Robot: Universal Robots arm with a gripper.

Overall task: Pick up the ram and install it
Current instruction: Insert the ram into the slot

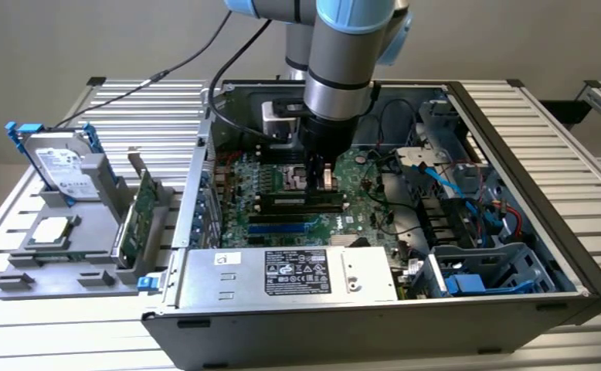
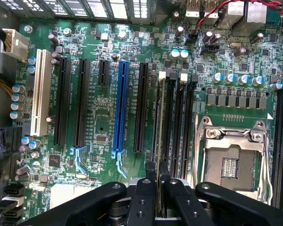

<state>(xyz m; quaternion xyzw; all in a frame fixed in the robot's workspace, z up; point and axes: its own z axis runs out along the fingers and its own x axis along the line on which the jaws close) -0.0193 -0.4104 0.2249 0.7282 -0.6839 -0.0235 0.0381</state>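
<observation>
1. The arm reaches down into the open case [image 1: 507,154], with its pincer [image 1: 318,174] low over the motherboard [image 2: 108,136].
2. The pincer is clamped on the ram [image 2: 158,127], with its fingers [image 2: 150,181] pressed against the two flat sides.
3. The ram stands on edge along the memory slots [image 2: 181,122], in line with the one nearest the black expansion slot [image 2: 142,108]. Whether it is seated cannot be told.
4. The CPU socket [image 2: 231,160] lies just past the memory slots. A blue slot [image 2: 120,106] lies on the ram's other side.
5. On the surface [image 1: 558,116], at the exterior view's left of the case, a grey rack [image 1: 84,267] holds a hard drive [image 1: 59,162] and a green card [image 1: 136,212].
</observation>
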